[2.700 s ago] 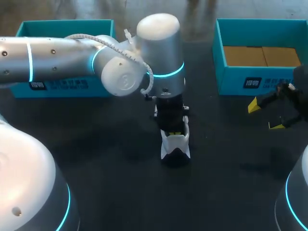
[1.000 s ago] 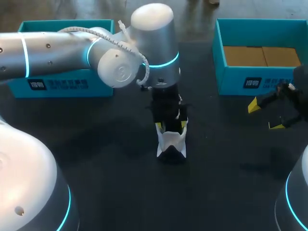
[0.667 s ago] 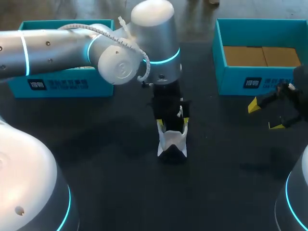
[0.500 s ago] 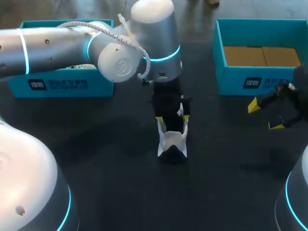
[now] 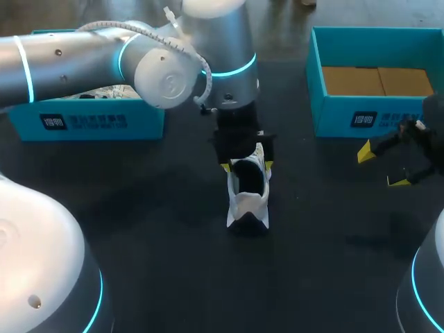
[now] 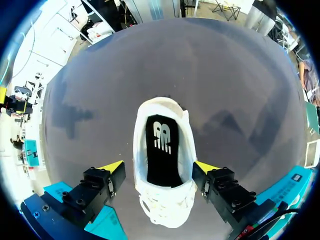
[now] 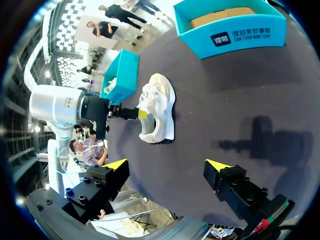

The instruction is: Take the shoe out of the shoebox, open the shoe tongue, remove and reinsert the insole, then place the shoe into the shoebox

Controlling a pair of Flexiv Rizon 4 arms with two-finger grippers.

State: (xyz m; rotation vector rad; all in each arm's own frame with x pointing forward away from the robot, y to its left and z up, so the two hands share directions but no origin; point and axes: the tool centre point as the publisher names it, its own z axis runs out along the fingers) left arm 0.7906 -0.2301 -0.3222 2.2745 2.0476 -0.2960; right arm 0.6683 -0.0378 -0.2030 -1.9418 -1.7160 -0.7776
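Observation:
A white shoe [image 5: 248,198] stands on its sole in the middle of the dark table. Its black insole [image 6: 161,150] lies flat inside the opening. My left gripper [image 5: 246,165] hangs just above the shoe, open. In the left wrist view the shoe [image 6: 162,165] sits between the spread fingers of that gripper [image 6: 160,169], with a gap on one side. My right gripper [image 5: 381,166] stands open and empty at the right, well away from the shoe [image 7: 157,115]. The teal shoebox [image 5: 329,114] with a brown cardboard floor is at the back right.
A second teal box [image 5: 90,121] stands at the back left, behind my left arm. The right wrist view takes in both boxes, one [image 7: 235,30] beyond the shoe and one [image 7: 122,75] to its side, plus my left gripper [image 7: 127,114].
My left gripper has risen off the shoe, drawn back slightly and spread wider. The shoe's opening with the black insole now shows. The right arm has not moved.

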